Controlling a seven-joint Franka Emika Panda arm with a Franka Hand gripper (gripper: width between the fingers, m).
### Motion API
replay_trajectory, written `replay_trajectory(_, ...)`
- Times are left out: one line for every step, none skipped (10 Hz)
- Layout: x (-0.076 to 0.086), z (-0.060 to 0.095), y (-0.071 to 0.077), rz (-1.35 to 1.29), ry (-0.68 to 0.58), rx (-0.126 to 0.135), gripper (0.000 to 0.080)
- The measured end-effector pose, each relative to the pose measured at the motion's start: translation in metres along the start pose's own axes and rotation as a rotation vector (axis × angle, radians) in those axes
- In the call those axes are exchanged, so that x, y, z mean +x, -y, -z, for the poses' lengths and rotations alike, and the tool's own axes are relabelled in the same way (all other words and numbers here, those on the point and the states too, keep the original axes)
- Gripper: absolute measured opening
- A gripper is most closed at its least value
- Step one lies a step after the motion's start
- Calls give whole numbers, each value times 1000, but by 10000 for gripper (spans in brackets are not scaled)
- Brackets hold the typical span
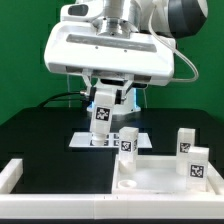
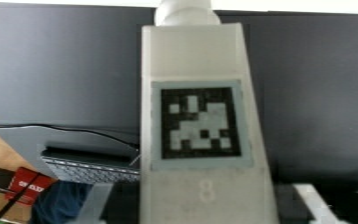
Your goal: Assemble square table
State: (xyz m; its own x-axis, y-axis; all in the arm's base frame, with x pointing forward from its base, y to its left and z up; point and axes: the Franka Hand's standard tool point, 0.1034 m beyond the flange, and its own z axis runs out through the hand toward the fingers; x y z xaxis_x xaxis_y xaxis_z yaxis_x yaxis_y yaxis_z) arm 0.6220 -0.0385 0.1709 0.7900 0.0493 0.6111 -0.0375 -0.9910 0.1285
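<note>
**Gripping one leg above the worktop**

Lying flat on the black worktop (image 1: 40, 135), the square tabletop (image 1: 160, 178) sits at the near right of the exterior view. Three legs (image 1: 127, 144) stand on or beside it. Left of them, the gripper (image 1: 103, 108) is clamped on a fourth leg (image 2: 201, 120), held tilted.
</note>
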Motion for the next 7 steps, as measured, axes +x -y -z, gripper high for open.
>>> replay_trajectory(0,0,0,0,0,0,291)
replay_trajectory(-1,-1,-7,27,-12,-17,291)
replay_trajectory(-12,-7,-21,58,-17,-31,291)
replay_trajectory(-18,-17,-12,27,-6,1,291)
replay_trajectory(-18,-22,10,10,-3,36,291)
replay_trajectory(-14,-22,20,7,-9,55,291)
replay_trajectory(-11,-20,28,-30,-12,69,291)
